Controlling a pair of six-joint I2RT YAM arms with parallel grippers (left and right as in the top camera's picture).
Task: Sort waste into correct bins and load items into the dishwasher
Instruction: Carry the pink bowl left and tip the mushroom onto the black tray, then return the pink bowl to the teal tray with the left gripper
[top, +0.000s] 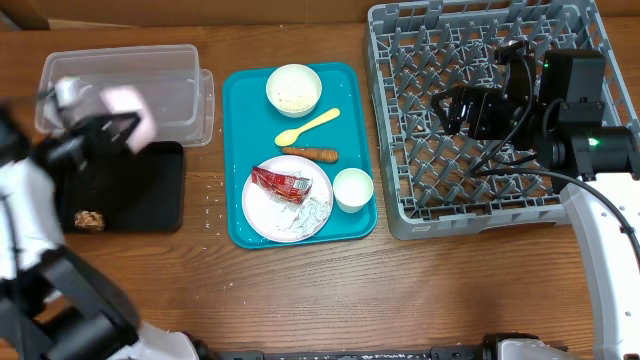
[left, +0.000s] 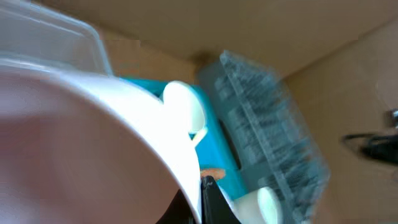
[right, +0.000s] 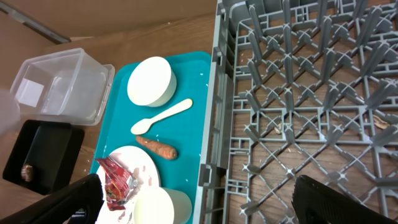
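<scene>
The left claw (top: 102, 127) grips a pale pink-white piece of waste, held above the clear plastic rectangular tub (top: 150, 70) and the shallow black rectangular tray (top: 140, 195), probably to shake scraps out. The right claw (right: 198, 182) hangs spread wide and empty over the large grey plastic dish rack (top: 420, 190), likely awaiting crockery

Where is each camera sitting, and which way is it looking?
Overhead: above the table, looking straight down at the teal plastic serving tray and grey plastic dish rack; left arm and right arm show.
Left wrist: on the left arm, looking past a held pale piece of waste towards the rack; two dark gripper fingertips show.
Right wrist: over the rack, looking down; its open gripper fingers show.
Shared: all three see tray and rack.
</scene>
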